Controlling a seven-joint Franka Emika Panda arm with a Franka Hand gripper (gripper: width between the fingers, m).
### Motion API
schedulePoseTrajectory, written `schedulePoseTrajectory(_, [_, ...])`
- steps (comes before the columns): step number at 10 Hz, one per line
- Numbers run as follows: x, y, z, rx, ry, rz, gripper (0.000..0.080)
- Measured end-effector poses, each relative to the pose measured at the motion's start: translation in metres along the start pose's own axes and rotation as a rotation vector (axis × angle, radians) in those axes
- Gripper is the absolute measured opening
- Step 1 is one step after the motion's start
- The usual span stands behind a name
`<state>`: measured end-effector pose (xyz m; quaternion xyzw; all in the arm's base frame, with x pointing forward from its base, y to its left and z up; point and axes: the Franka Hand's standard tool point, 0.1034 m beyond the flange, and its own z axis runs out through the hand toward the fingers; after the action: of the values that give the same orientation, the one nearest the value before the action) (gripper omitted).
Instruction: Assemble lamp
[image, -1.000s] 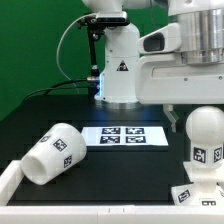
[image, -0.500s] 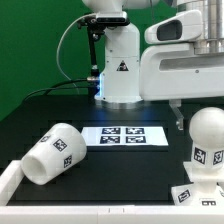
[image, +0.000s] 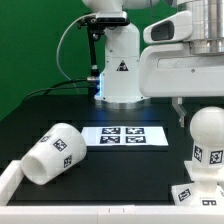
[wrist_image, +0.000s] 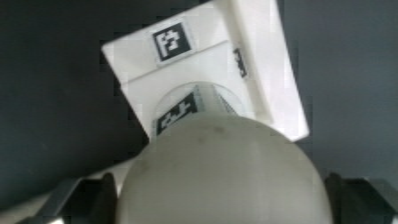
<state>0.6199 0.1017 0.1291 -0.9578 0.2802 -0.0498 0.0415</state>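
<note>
The bulb (image: 206, 138) stands upright on the angular base (image: 190, 193) at the exterior view's right edge. My gripper (image: 203, 106) holds the bulb's round head, with one finger (image: 180, 110) showing beside it. In the wrist view the bulb's head (wrist_image: 222, 170) fills the space between my dark fingers (wrist_image: 80, 203). The gripper (wrist_image: 217, 208) is closed on the head. The base (wrist_image: 214, 50) with its tags lies beyond the bulb. The cup-shaped shade (image: 55, 152) lies on its side at the exterior view's lower left.
The marker board (image: 125, 135) lies flat mid-table. The white robot pedestal (image: 120, 70) with a triangle sticker stands behind it, with a black cable to its left. A white table rim (image: 10, 185) runs along the front left edge.
The arm has risen a little and shifted toward the exterior view's right. The bulb has turned on the base; the base and shade have not moved.
</note>
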Motion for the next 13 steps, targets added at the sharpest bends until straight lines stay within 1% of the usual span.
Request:
schedulePoseTrajectory(2, [-0.0009, 0.0015, 0.0017, -0.005, -0.026, 0.249, 0.0567])
schedulePoseTrajectory(3, [0.0011, 0.0021, 0.0021, 0.005, -0.032, 0.375, 0.0568])
schedulePoseTrajectory(5, [0.0042, 0.0049, 0.0024, 0.047, -0.045, 0.727, 0.0568])
schedulePoseTrajectory(6, [0.0047, 0.0057, 0.0021, 0.059, -0.056, 0.779, 0.0568])
schedulePoseTrajectory(8, [0.0041, 0.0053, 0.0024, 0.059, -0.058, 0.782, 0.057])
schedulePoseTrajectory(9, [0.004, 0.0053, 0.0024, 0.059, -0.057, 0.744, 0.0671])
schedulePoseTrajectory(10, [0.0022, 0.0063, 0.003, 0.05, -0.063, 0.594, 0.0671])
schedulePoseTrajectory(11, [0.0042, 0.0058, 0.0006, 0.052, -0.069, 0.423, 0.0694])
schedulePoseTrajectory(12, [0.0069, 0.0065, -0.0002, 0.058, -0.065, 0.233, 0.0698])
schedulePoseTrajectory(13, [0.0034, 0.0075, 0.0024, 0.049, -0.085, 0.092, 0.0698])
